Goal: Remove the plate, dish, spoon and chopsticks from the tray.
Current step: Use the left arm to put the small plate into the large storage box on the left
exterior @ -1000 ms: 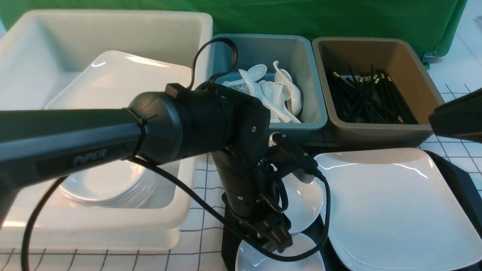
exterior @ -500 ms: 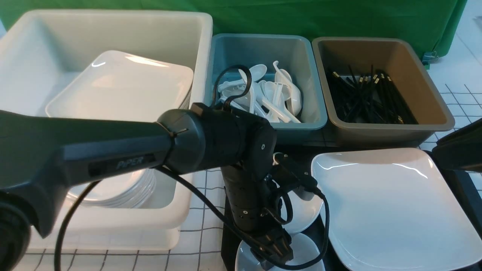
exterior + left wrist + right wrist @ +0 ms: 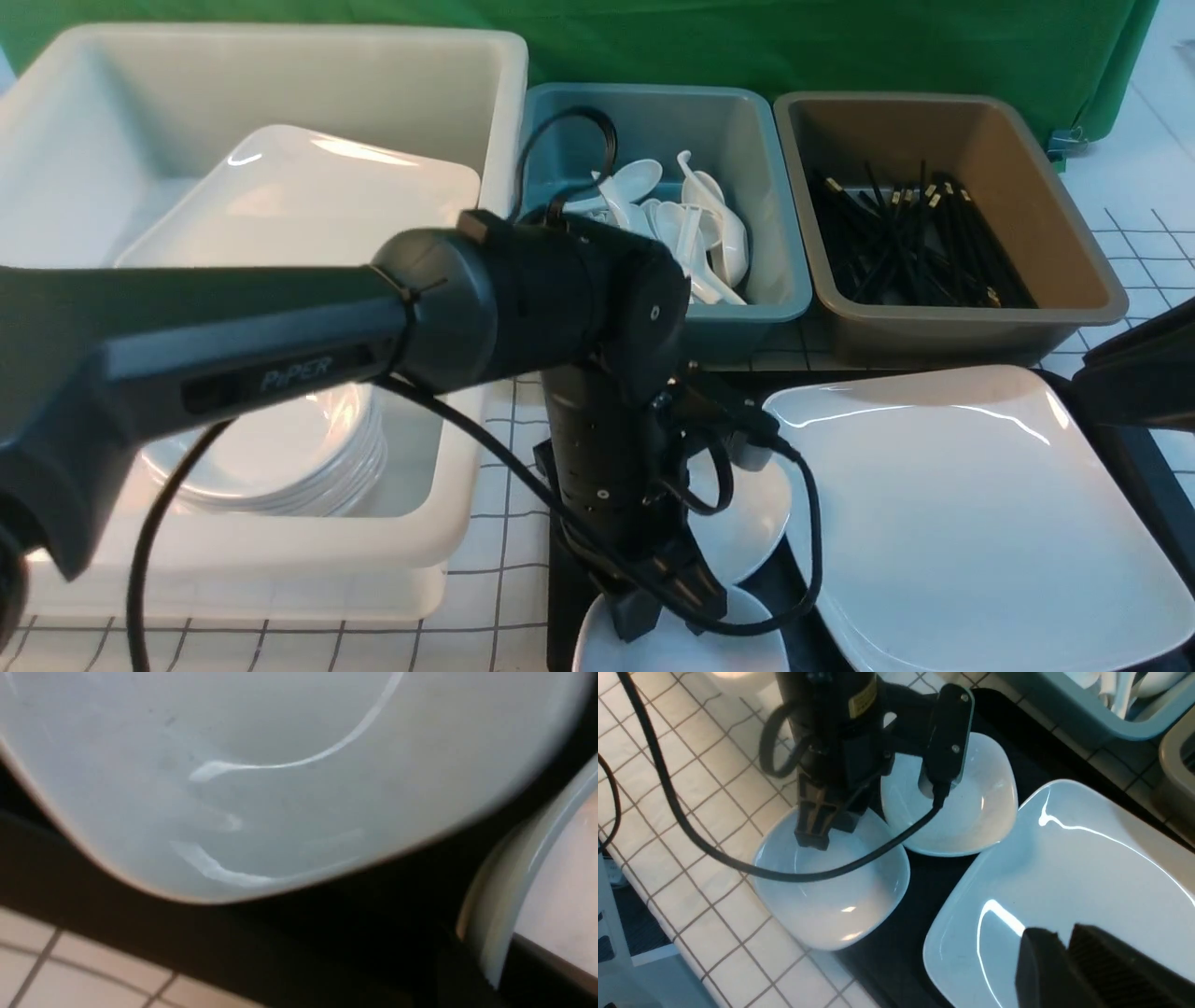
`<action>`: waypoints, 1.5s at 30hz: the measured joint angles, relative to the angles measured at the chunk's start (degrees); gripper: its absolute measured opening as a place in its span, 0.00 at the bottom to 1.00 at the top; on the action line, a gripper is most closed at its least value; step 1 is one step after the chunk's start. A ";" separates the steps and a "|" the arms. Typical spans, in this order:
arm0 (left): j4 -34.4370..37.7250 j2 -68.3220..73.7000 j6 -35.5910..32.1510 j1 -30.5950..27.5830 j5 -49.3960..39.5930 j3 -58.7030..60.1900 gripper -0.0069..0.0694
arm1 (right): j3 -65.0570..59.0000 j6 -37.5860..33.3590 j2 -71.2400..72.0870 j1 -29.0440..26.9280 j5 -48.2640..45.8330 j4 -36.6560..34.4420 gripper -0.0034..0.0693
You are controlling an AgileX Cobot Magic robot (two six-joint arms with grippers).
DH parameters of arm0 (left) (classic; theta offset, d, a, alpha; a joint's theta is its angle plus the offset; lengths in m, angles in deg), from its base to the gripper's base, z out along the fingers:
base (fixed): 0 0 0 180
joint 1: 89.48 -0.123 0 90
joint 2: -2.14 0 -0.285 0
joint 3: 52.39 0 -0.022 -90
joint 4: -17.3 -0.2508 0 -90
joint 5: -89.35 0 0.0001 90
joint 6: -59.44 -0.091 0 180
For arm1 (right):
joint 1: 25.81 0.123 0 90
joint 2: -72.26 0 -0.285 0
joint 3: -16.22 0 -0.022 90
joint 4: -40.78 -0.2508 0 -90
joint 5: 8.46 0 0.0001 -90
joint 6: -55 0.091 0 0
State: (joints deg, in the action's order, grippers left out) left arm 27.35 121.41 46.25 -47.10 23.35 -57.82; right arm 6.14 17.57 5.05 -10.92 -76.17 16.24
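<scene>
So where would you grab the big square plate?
Probably pinch the plate by its thin raised right rim, coming from the right: it lies flat on the tray, so only the rim gives purchase, and the small dishes crowd its left.

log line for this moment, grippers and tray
left gripper: shut on near dish rim | right gripper: shut, empty, over plate | far dish, plate on tray

left gripper [image 3: 811, 841] sinks and slides left, jaws now pinched together on rim of near dish [image 3: 840, 905]. that dish edges left with it. plate [image 3: 962, 523] sits slightly further left than before.
</scene>
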 joint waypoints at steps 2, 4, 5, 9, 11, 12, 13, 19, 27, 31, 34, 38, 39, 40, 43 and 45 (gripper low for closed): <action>0.15 -1.52 0.20 0.11 -1.99 -1.59 0.12 | 0.00 0.00 0.00 0.00 0.13 0.00 0.18; 0.38 -2.50 0.27 0.11 -2.83 -2.44 0.11 | 0.00 0.00 0.00 0.00 0.30 0.00 0.18; 0.85 -3.90 0.61 0.11 -3.22 -3.54 0.11 | 0.00 0.00 0.00 0.00 0.57 0.00 0.18; 1.32 -8.32 3.79 0.05 -3.42 -4.86 0.11 | 0.00 -0.02 0.03 0.00 1.34 -0.43 0.18; 1.41 -11.46 4.33 -0.79 -3.44 -4.94 0.11 | 0.00 -0.41 0.03 0.00 2.40 -1.24 0.18; 1.61 -12.51 4.43 -1.36 -3.48 -4.94 0.11 | 0.00 -0.65 0.03 0.00 2.86 -1.75 0.18; 1.82 -14.35 4.56 -2.64 -3.51 -4.94 0.11 | 0.00 -1.22 0.03 0.00 3.91 -2.49 0.18; 3.98 -24.99 5.22 -19.64 -3.53 -5.00 0.10 | 0.16 -11.13 -0.29 0.45 12.34 -20.08 0.18; 16.96 -31.25 -2.68 -49.34 -2.17 1.10 0.10 | 8.42 -13.92 -7.87 13.31 15.66 -21.67 0.09; 19.02 -31.30 -6.12 -59.15 2.58 9.24 0.10 | 15.03 -4.93 -14.16 21.37 16.44 -9.77 0.06; 19.20 -31.30 -8.09 -61.75 6.73 14.27 0.10 | 17.89 0.10 -17.52 24.87 16.55 -3.78 0.06; 19.94 -31.30 -12.75 -62.26 10.62 20.60 0.10 | 19.20 2.32 -20.68 27.45 16.67 -1.25 0.06; 20.22 -31.30 -13.87 -62.26 11.53 21.95 0.10 | 19.32 2.60 -21.11 27.60 16.67 -1.04 0.06; 20.29 -31.30 -14.72 -62.26 12.67 23.08 0.10 | 19.32 2.87 -21.49 27.78 16.67 -0.93 0.06; 20.36 -31.18 -15.88 -61.70 16.89 25.04 0.13 | 19.42 2.87 -21.72 27.95 16.67 -0.60 0.06; 20.44 -30.79 -16.60 -60.69 18.90 25.39 0.19 | 19.49 2.87 -21.72 27.99 16.67 -0.60 0.06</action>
State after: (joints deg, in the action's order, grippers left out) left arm 47.79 90.62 29.66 -107.79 42.25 -32.43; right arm 25.63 20.44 -16.67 17.07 -59.49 15.64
